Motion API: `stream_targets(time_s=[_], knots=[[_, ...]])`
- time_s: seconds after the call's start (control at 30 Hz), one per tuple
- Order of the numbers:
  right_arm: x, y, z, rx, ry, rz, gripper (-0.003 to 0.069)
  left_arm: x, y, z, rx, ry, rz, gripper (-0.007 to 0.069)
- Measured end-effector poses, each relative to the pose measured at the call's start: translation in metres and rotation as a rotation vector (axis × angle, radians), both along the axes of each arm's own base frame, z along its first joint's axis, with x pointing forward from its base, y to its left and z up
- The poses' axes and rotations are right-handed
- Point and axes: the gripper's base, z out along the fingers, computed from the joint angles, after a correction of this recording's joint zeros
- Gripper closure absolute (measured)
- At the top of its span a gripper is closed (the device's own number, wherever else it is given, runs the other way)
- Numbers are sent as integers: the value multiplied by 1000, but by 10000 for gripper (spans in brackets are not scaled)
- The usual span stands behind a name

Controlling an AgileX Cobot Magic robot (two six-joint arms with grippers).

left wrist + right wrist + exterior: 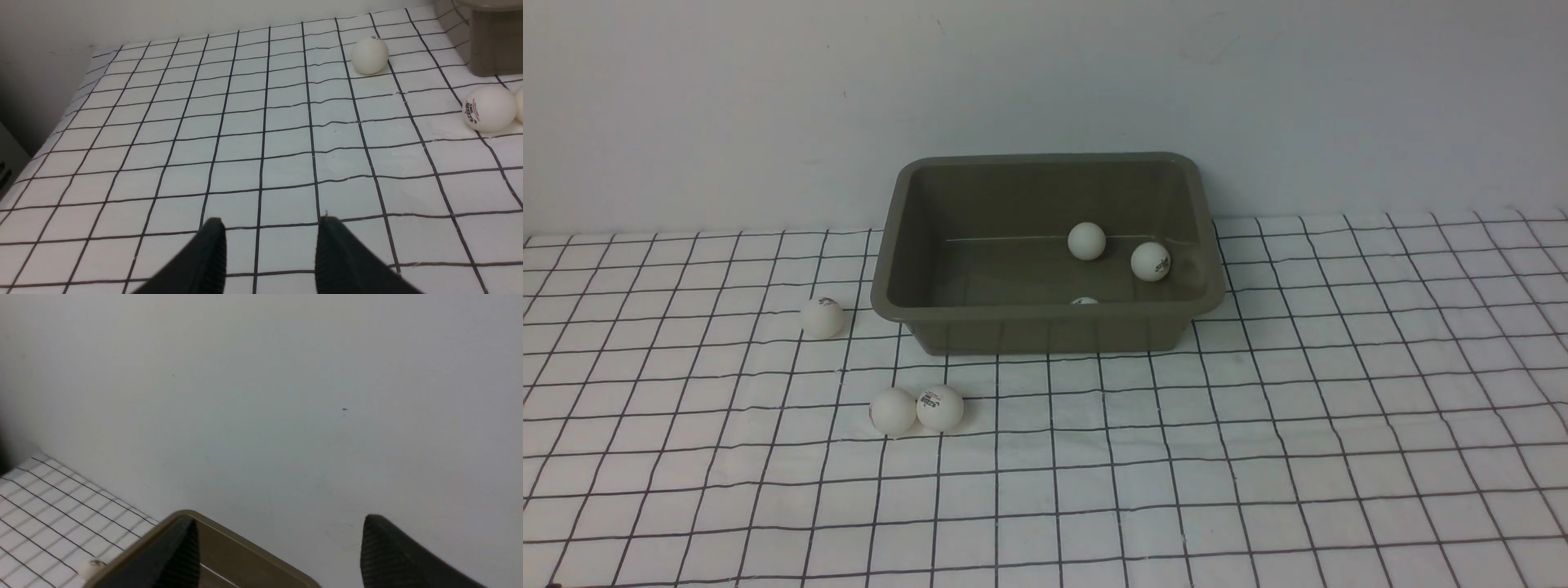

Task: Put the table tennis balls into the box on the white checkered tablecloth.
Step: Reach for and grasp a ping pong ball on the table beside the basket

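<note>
— Which step was in hand?
— A fetch, I judged. Nearest, the left pincer [270,222] hung low over the white checkered tablecloth [245,134]. Its jaws stood a modest gap apart, with only cloth between them
— Where were the table tennis balls [940,407]?
— Three lay loose, all ahead of that pincer and well apart from it, off toward the box. First came the touching pair [894,411], then the lone ball [822,318] just beside the left end of the box [1045,314]. Three boxed balls [1150,261] sat inside, one barely showing over the near rim
— And the right pincer [278,522]?
— Spread wide and empty, high up and well back from the box, facing the wall [286,396]
— What did the next move call for?
— Probably a reach to the loose balls on the left. I'd have centred the jaws squarely on one ball, since the pair touched and a nudge could send either rolling
</note>
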Motion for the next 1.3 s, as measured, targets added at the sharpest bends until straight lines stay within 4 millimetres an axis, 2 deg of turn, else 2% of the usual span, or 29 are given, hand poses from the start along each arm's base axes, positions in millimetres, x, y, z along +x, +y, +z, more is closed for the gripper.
stream_targets(time_s=[0.23, 0.4, 0.53, 0.6, 0.63, 0.67, 0.73, 0.77, 0.8, 0.83, 0.87, 0.9, 0.93, 0.97, 1.0, 1.1, 1.13, 1.17, 1.2, 1.23, 1.3], knots=[[2, -3, 1, -178, -108, 5, 176, 0, 0, 0, 0, 0, 0, 346], [-2, -10, 8, -151, -144, -87, 176, 0, 0, 0, 0, 0, 0, 346], [-32, -26, 18, -137, -113, -221, 177, 0, 0, 0, 0, 0, 0, 346], [-58, -35, 22, -152, -103, -278, 177, 0, 0, 0, 0, 0, 0, 346], [-69, -38, 21, -160, -98, -297, 177, 0, 0, 0, 0, 0, 0, 346], [-90, -43, 19, -174, -104, -322, 177, 0, 0, 0, 0, 0, 0, 346], [-120, -49, 16, -179, -130, -343, 177, 0, 0, 0, 0, 0, 0, 346], [-130, -51, 13, -180, -136, -347, 177, 0, 0, 0, 0, 0, 0, 346], [-150, -54, 4, -179, -149, -356, 177, 0, 0, 0, 0, 0, 0, 346], [-151, -54, 0, -180, -143, -355, 177, 0, 0, 0, 0, 0, 0, 346], [-181, -58, -14, -161, -184, -362, 177, 0, 0, 0, 0, 0, 0, 346], [-188, -59, -28, -157, -187, -364, 177, 0, 0, 0, 0, 0, 0, 346], [-196, -60, -32, -147, -201, -368, 177, 0, 0, 0, 0, 0, 0, 346], [-199, -61, -48, -131, -201, -370, 177, 0, 0, 0, 0, 0, 0, 346], [-203, -61, -51, -127, -212, -372, 177, 0, 0, 0, 0, 0, 0, 346], [-198, -61, -107, -78, -187, -384, 177, 0, 0, 0, 0, 0, 0, 346], [-197, -61, -113, -64, -192, -388, 177, 0, 0, 0, 0, 0, 0, 346], [-189, -61, -142, -43, -158, -399, 177, 0, 0, 0, 0, 0, 0, 346], [-185, -60, -153, -30, -142, -402, 177, 0, 0, 0, 0, 0, 0, 346], [-172, -60, -191, 6, -82, -426, 177, 0, 0, 0, 0, 0, 0, 346], [-163, -61, -224, 26, -32, -456, 177, 0, 0, 0, 0, 0, 0, 346]])
